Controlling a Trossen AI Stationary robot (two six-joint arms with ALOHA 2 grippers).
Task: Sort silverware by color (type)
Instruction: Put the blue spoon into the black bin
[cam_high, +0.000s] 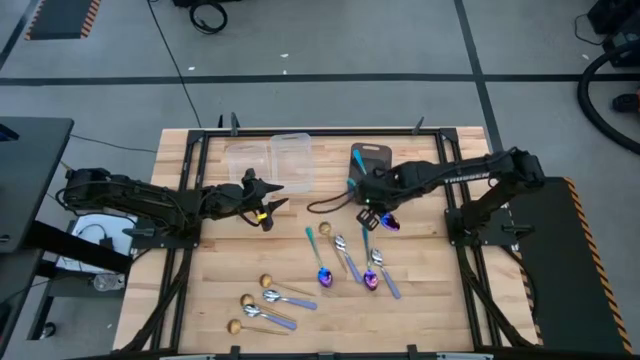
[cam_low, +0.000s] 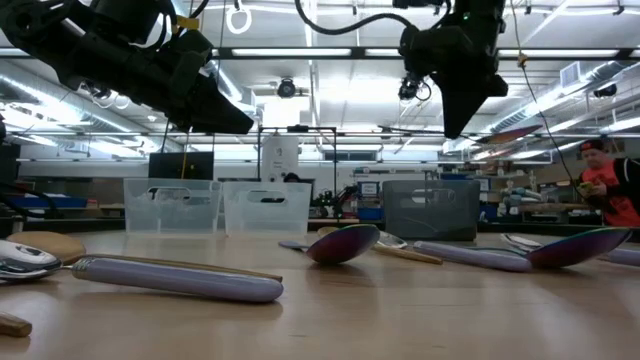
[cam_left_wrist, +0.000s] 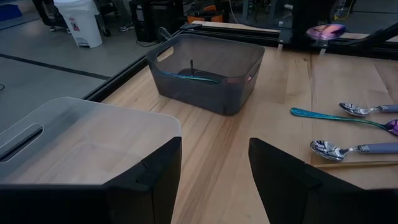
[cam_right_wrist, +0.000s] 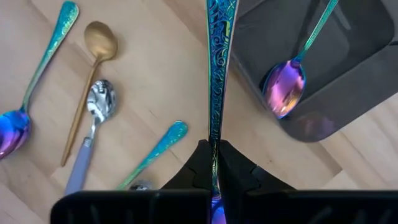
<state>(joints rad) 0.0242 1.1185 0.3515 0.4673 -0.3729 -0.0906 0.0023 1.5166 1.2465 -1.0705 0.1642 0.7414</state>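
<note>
You are carrying an iridescent spoon (cam_right_wrist: 217, 74) clamped in the right gripper (cam_right_wrist: 214, 163) beside the dark grey bin (cam_high: 372, 158) at the table's far edge, so keep moving over it before releasing, while the left gripper (cam_left_wrist: 211, 177) is waiting open.

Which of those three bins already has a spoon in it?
The dark grey bin: a blue-purple spoon lies inside it. The two clear bins beside it look empty.

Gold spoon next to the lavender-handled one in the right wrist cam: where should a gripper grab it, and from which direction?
Probably mid-handle on the gold spoon, from straight above, fingers across the thin shaft. It lies flat on the table; its lower handle runs close beside the lavender-handled spoon, so the stretch nearer the bowl looks clearer.
</note>
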